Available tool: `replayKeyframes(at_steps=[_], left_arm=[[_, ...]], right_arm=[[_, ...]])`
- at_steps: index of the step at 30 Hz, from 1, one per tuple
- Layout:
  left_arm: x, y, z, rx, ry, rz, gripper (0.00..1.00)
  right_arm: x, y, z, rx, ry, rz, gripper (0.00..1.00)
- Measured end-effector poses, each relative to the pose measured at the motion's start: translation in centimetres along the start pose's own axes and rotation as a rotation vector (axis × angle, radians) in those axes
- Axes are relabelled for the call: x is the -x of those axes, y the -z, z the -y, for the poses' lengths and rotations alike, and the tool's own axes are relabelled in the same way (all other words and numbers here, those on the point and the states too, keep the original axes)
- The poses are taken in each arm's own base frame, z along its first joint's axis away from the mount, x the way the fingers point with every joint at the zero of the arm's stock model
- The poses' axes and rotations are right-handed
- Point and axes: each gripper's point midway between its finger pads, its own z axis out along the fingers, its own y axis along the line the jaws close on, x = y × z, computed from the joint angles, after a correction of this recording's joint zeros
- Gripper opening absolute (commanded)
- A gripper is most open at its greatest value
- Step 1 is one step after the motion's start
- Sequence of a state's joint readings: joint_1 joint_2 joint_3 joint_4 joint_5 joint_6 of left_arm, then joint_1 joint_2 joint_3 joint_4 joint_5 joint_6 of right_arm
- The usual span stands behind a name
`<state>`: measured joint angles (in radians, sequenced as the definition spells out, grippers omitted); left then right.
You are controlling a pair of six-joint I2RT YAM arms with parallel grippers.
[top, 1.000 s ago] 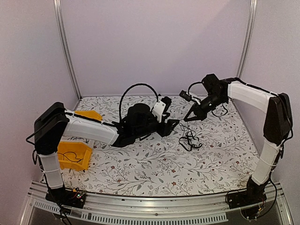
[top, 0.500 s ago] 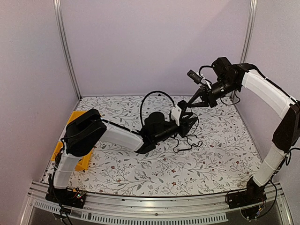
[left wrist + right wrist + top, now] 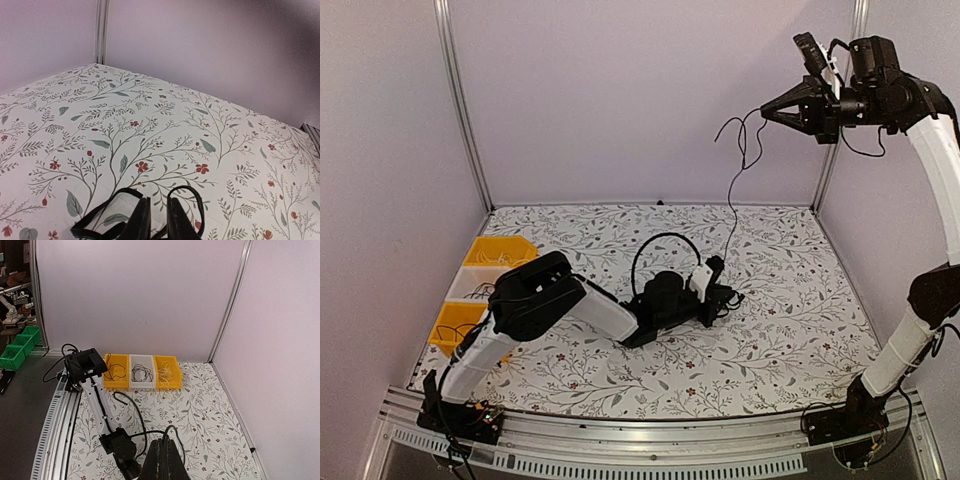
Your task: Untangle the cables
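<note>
The cables show as one thin black strand (image 3: 733, 200) running from high in the air down to the table. My right gripper (image 3: 765, 112) hangs high at the upper right, shut on that strand's top end, and a short loose end curls below its tip. In the right wrist view the shut fingers (image 3: 164, 442) have a black loop (image 3: 175, 429) rising from their tip. My left gripper (image 3: 728, 296) lies low on the table, mid-right. Its jaws (image 3: 159, 215) stand nearly together with cable loops (image 3: 195, 200) bulging out on both sides and a strand crossing between them.
Three bins stand in a row at the table's left edge: yellow (image 3: 500, 250), white (image 3: 470, 285) and yellow (image 3: 455, 325), each holding wires (image 3: 142, 372). The left arm's own thick cable loop (image 3: 660, 245) arches above its wrist. Walls enclose the back and sides.
My right gripper has risen from a little above the table to high at the upper right, drawing a strand up. My left gripper has moved right onto the bundle and closed down.
</note>
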<state>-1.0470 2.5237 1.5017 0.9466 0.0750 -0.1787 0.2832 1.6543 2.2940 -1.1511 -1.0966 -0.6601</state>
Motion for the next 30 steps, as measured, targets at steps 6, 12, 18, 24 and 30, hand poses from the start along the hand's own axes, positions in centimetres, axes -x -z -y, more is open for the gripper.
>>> replayKeyframes(at_steps=[6,12,18,24,30], left_arm=[[-1.5,1.7,-0.1,0.013,0.008,-0.052,0.20],[-0.1,4.2,0.1,0.025,-0.017,-0.060,0.36],[5.3,8.6,0.9,0.033,-0.018,0.004,0.42],[15.5,13.7,0.7,0.122,-0.012,0.179,0.46],[20.2,18.0,-2.4,0.349,-0.020,0.229,0.55]], right_arm=[[0.2,0.8,-0.1,-0.010,0.004,0.016,0.00],[-4.1,-0.2,1.4,-0.009,-0.103,-0.016,0.00],[-5.9,-0.2,1.0,-0.036,-0.125,-0.037,0.00],[-10.6,-0.8,-0.3,-0.026,-0.192,-0.101,0.00],[-15.0,-2.0,-1.2,0.003,-0.250,-0.177,0.00]])
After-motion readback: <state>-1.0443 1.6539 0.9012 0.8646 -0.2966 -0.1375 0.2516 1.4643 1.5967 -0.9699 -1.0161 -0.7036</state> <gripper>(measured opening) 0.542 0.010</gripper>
